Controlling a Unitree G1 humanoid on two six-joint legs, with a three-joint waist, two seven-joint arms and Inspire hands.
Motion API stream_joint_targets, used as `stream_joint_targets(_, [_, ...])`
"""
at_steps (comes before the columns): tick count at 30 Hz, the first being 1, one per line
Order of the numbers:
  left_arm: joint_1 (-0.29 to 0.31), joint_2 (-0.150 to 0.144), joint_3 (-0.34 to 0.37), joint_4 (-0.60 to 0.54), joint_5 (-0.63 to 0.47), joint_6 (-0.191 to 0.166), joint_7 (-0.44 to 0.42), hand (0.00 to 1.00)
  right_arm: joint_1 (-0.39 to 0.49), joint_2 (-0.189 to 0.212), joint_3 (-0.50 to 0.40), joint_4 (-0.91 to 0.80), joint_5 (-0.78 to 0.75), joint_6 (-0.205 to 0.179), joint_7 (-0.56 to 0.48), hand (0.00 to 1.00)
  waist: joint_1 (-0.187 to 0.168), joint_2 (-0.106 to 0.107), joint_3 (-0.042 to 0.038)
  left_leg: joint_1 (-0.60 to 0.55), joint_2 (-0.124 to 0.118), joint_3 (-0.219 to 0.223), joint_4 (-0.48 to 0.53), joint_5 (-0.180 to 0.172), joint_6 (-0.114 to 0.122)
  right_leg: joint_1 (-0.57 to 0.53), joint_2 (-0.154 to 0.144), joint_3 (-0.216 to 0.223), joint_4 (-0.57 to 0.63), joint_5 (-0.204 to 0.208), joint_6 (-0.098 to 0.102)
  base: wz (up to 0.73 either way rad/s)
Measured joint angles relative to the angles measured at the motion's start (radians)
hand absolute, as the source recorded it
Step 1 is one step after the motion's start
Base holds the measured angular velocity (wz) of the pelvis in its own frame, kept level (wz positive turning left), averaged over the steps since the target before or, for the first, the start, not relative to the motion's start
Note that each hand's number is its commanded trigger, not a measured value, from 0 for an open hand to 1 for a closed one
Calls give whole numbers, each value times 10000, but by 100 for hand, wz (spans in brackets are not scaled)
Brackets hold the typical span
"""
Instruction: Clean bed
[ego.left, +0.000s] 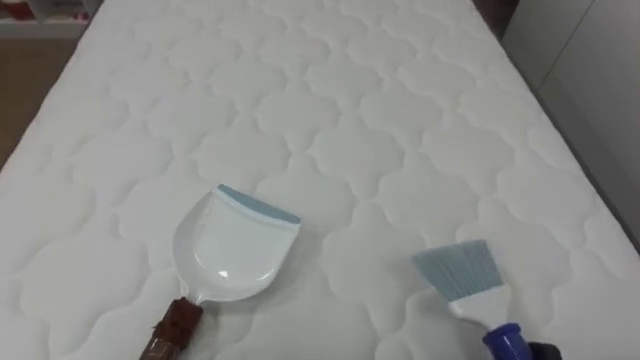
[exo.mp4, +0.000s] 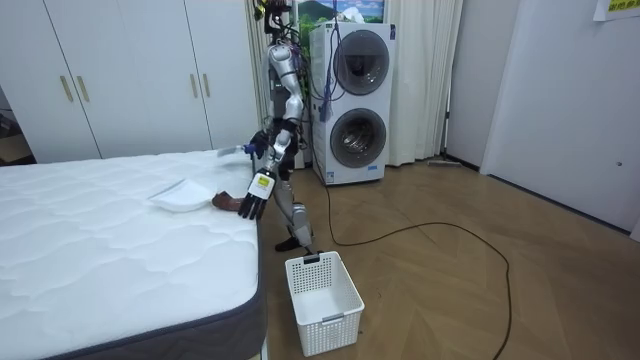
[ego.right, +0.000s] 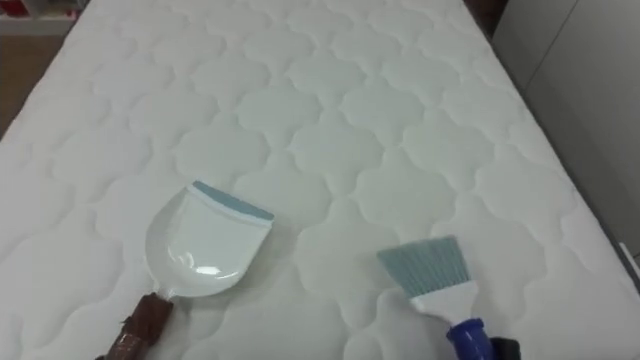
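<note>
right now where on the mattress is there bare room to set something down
The far half of the mattress beyond the dustpan and brush is bare. A bare strip lies between them. The near edge is crowded by both tools.

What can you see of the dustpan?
The dustpan is a white, glossy, plastic-looking scoop with a blue-grey strip along its straight lip and a brown handle. It rests empty on the quilted mattress, lip away from the robot, left of the brush. Its handle runs to the left hand; the grip is unclear.
</note>
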Motion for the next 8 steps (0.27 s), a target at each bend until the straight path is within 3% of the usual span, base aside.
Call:
stream_joint_targets(3, [-93,-73,21,194,-12,33,-13,0,14,19,6,287,-54,115,487,0,-7,56,-26,-17,20,13,-87,-8,-10,-63,78,46,-11,55,1,-6])
stream_joint_targets(8, [-251,-324,354,905,-6,-206,99,0,8,285,-3,899,-113,185,982,0,-26,104,-69,25,63,0,-142,-27,-33,-14,116,-89,-23,96,-25,-3])
